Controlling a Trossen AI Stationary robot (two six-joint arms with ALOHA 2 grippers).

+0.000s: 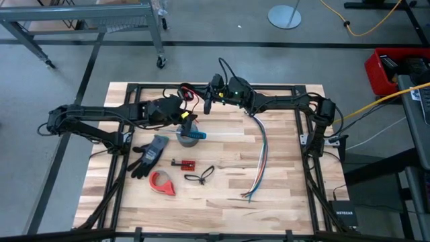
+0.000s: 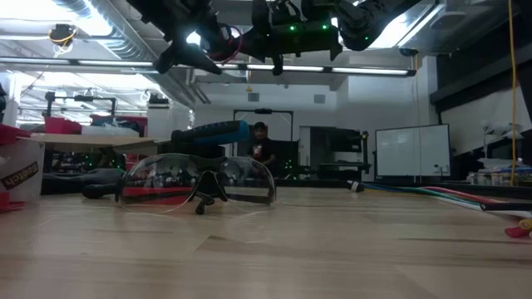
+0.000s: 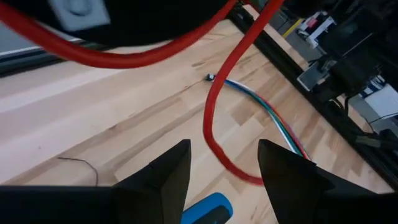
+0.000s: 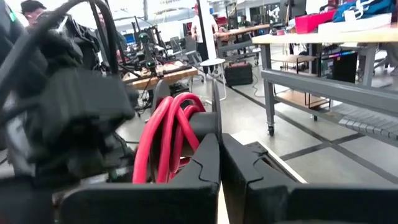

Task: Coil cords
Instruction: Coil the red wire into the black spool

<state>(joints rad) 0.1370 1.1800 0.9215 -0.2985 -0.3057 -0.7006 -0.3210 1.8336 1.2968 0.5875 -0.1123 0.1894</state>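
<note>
Your bench [image 1: 222, 202] held the following, listed left to right as seen from overhead.

Left arm: reached in from the left edge, its left tool [image 1: 180, 106] raised above the bench near the far rail. Its fingers [image 3: 163, 177] stood partly open with nothing between them; the wrist view showed a strand of cord hanging down just ahead of the gap.

Glove [image 1: 150, 154]: dark, lying flat on the left half.

Red tape roll [image 1: 162, 183]: near you, just right of the glove.

Grey roll [image 1: 189, 136]: below the left tool, with a blue handle [image 1: 195, 134] across its top.

Small red part [image 1: 183, 163] and safety glasses: lay side by side in the middle, apart from each other.

Cord [image 1: 186, 93]: red, gathered in a small coil, up in the air between the two tools near the far rail. In the right wrist view the loops [image 4: 168, 134] sat just ahead of the closed fingertips, against the left arm's dark body.

Right tool [image 1: 209, 102]: jaws shut tight together. You could not tell from these views whether it pinched a strand.

Wire bundle [image 1: 260, 158]: multicoloured, running from the far rail toward you on the right half.

Right arm: came in from the right edge along the far rail.

The same safety glasses [image 2: 198, 183]: clear, seen close in the level view.
</note>
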